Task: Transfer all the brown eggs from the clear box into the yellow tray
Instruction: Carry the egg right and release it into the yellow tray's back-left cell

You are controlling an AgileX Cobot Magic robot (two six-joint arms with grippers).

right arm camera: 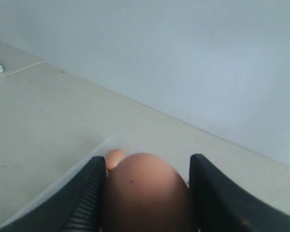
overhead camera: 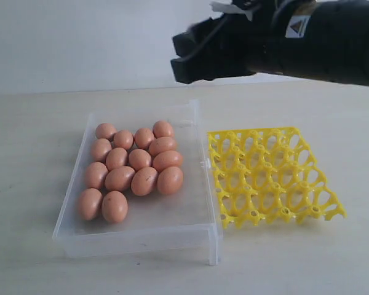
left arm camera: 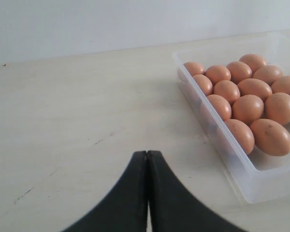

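black jaws of the right gripper (right arm camera: 148, 166) are standing wide and clamping one brown egg (right arm camera: 147, 198), high over the clear box (overhead camera: 135, 241) where the other brown eggs (overhead camera: 132, 166) are lying, beside the empty yellow tray (overhead camera: 270, 175). i think it should be lowering the egg deep into a cup before loosening, not dropping it. left gripper (left arm camera: 147, 154) is sitting closed, empty; the triangle sticker (overhead camera: 297, 26) on the right arm (overhead camera: 332, 43) is too small for reading.

Fifteen eggs (overhead camera: 139, 159) are lying in the box (overhead camera: 135, 243), crowding its far left part, on the table (overhead camera: 37, 123). The tray (overhead camera: 267, 175) is sitting just right of the box. High up, the right gripper (right arm camera: 147, 164) is holding another egg (right arm camera: 147, 198) between its jaws.
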